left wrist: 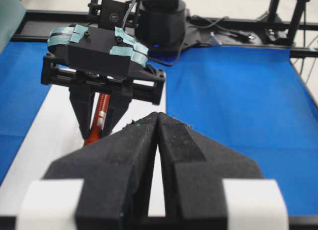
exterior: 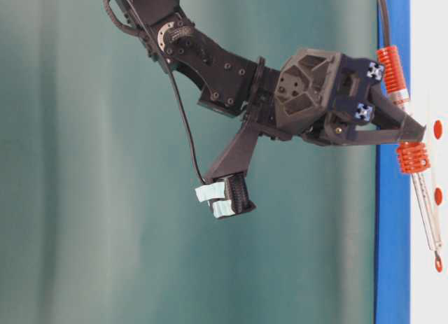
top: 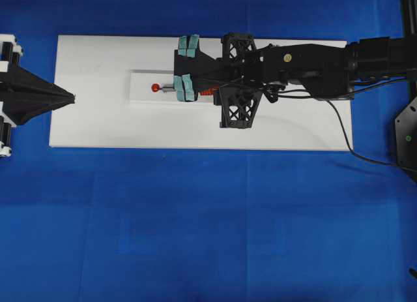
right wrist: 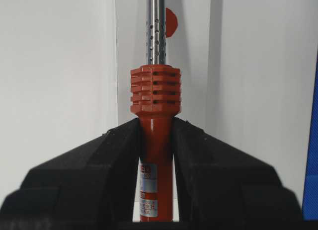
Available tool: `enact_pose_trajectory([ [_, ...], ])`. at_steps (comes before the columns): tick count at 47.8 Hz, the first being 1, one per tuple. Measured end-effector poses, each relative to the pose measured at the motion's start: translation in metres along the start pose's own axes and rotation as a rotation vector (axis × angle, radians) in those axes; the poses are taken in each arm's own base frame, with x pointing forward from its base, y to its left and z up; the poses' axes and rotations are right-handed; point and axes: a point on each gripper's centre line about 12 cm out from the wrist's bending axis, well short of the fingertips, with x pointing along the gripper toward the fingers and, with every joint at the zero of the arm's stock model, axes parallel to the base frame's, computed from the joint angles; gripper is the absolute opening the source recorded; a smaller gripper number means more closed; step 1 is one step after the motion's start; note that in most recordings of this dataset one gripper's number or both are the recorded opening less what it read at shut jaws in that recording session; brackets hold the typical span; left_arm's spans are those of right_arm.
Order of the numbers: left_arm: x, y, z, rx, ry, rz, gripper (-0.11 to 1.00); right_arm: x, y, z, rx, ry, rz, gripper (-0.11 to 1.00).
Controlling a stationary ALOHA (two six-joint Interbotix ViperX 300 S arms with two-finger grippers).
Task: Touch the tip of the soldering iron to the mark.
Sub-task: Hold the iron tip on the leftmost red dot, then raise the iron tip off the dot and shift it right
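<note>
At the far left of the overhead view the left hand (top: pixel 68 98) hangs high over the edge of the white board (top: pixel 98 129), its fingers pressed together on nothing; it is well apart from the work and poses little risk unless it moves.

Further right, a red mark (top: pixel 156 87) lies on a raised white block on the board. The tip (exterior: pixel 438 263) of the soldering iron (right wrist: pixel 155 140) appears to sit at or just beside a red mark in the table-level view; whether it touches cannot be told.

The right hand (top: pixel 184 87) pinches the iron by its red handle. The grip sits well back from the tip, so a small wrist wobble could swing the point off the mark. Pushing down too hard could make the handle slip between the fingers, or scrape the tip across the board. The black cord (top: pixel 345 135) trailing right could also tug the iron askew.
</note>
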Motion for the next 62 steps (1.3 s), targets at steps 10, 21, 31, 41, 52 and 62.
enact_pose_trajectory([
  [10,0.0000,0.0000,0.0000,0.000,0.000,0.000,0.02,0.0000,0.0000,0.0000,0.000,0.000,0.000,0.06],
  [21,0.0000,-0.0003,0.0000,0.000,0.000,-0.002,0.02,0.0000,0.0001,0.0000,0.001,0.000,0.001,0.06],
  [31,0.0000,0.0000,0.0000,0.000,0.000,0.000,0.02,-0.0003,0.0001,0.0005,0.001,-0.001,0.001,0.06],
  [41,-0.0001,0.0000,-0.0006,0.000,0.002,0.000,0.02,0.0000,0.0000,-0.0002,0.000,0.002,0.000,0.06],
  [52,0.0000,0.0000,0.0000,-0.003,0.000,0.000,0.02,-0.0008,0.0000,0.0013,0.000,-0.001,0.000,0.06],
  [62,-0.0003,0.0000,-0.0003,-0.003,0.000,0.000,0.02,-0.0082,-0.0012,0.0062,-0.003,0.010,-0.008,0.06],
])
